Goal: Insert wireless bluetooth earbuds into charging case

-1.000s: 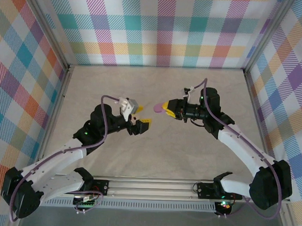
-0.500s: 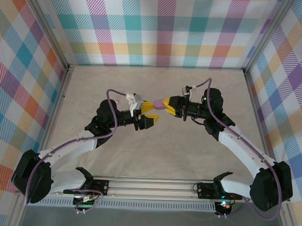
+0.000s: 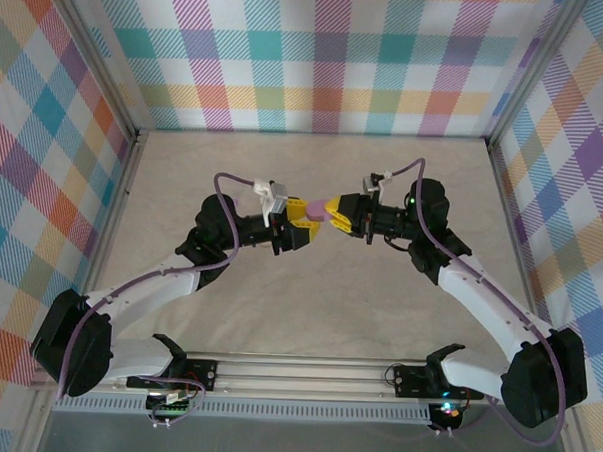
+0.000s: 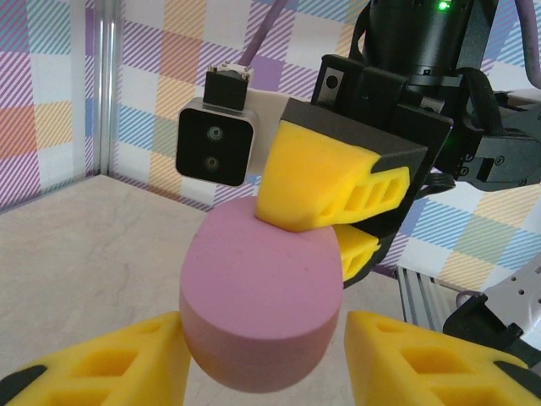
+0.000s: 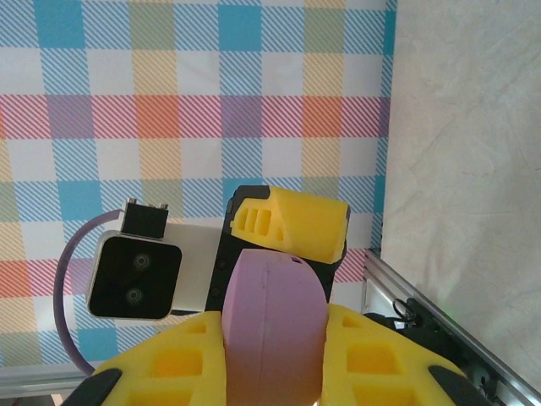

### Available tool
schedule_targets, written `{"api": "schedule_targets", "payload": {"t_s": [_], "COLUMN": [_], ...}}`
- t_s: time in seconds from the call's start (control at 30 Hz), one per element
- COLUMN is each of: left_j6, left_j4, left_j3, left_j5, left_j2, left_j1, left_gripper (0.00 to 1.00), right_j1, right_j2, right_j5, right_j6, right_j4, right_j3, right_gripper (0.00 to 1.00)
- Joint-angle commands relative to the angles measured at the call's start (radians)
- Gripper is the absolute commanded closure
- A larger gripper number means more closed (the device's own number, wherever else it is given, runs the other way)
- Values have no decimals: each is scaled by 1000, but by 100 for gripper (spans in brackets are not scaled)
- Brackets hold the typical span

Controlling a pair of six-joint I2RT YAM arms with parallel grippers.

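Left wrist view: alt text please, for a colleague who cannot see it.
A purple charging case is held above the table by the right gripper. The left gripper has its yellow fingers close on either side of it, apparently not clamped. Plaid walls stand behind.

**Desk:** Seen from overhead, the case (image 3: pixel 317 214) is a purple sliver. Most of it is buried between the yellow fingers of the left gripper (image 3: pixel 305 224) and the right gripper (image 3: pixel 332 209). Any lid seam is too small to make out.

**Photographer:** On the left wrist camera, the bottom edge cuts off the left fingers (image 4: pixel 101 368). Whether they press the case or stand just off it cannot be told. The right gripper's lower finger sits mostly behind its upper one.

**Desk:** And the right wrist camera?

**Photographer:** The case's lower end and the right fingers (image 5: pixel 169 368) run off the bottom edge. One left finger is hidden behind the case.
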Motion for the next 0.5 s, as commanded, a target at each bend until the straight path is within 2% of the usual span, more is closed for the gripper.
{"api": "schedule_targets", "payload": {"t_s": [0.0,0.23,0.47], "left_j6": [-1,3,4], "left_j4": [58,57,44], "left_j3": [39,55,75], "left_j5": [45,57,73], "left_j2": [9,19,40], "left_j1": [5,5,6], "left_gripper": [54,61,55], "right_j1": [11,21,25], "right_j2": [-18,-8,-2], "right_j5": [-13,-23,-24], "right_j6": [8,16,38], "right_j4": [35,42,68], "right_j3": [-9,-5,-10], "right_gripper": [94,94,94]}}
